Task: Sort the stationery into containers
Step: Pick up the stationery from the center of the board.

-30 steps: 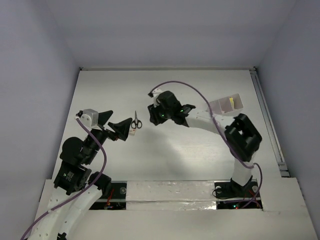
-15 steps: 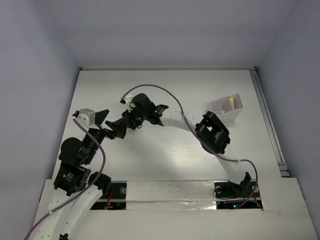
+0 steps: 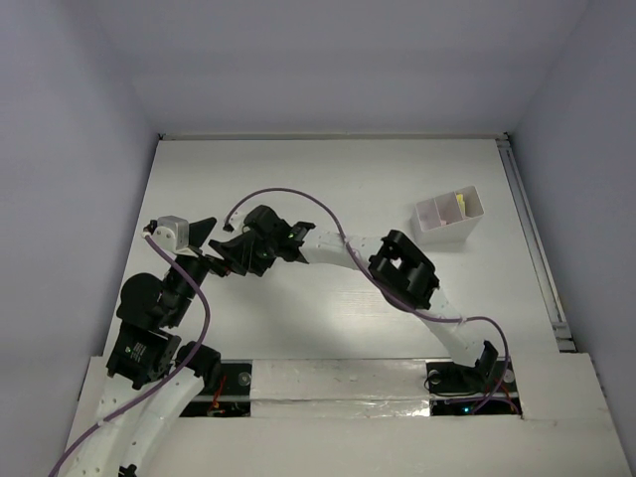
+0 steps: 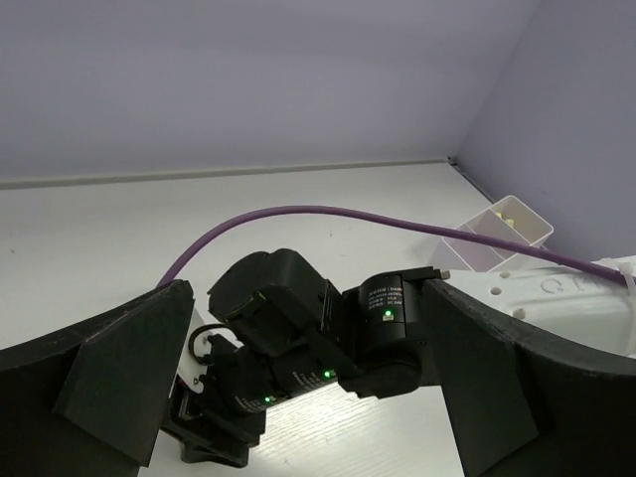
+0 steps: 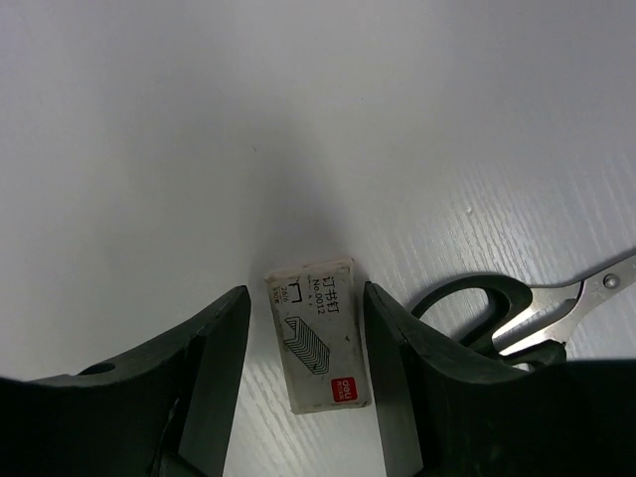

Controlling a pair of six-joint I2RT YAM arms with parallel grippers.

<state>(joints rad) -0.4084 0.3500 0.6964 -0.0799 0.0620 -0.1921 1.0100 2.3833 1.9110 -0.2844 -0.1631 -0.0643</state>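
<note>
Left arm (image 3: 149, 318) is bent up near the table's left edge | left gripper (image 3: 221, 244) is wide open and points at my other one | right arm (image 3: 402, 273) stretches from the near right corner far over to the left | right gripper (image 5: 306, 298) points down, fingers apart

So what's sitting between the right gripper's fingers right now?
The small pale staple box, lying flat on the table, with the right gripper open astride it; right wrist view shows this. The scissors lie just outside.

On the white table (image 5: 149, 119) I see a small staple box (image 5: 316, 338) between the fingers of my right gripper (image 5: 303, 303), with scissors (image 5: 527, 295) just beside.
</note>
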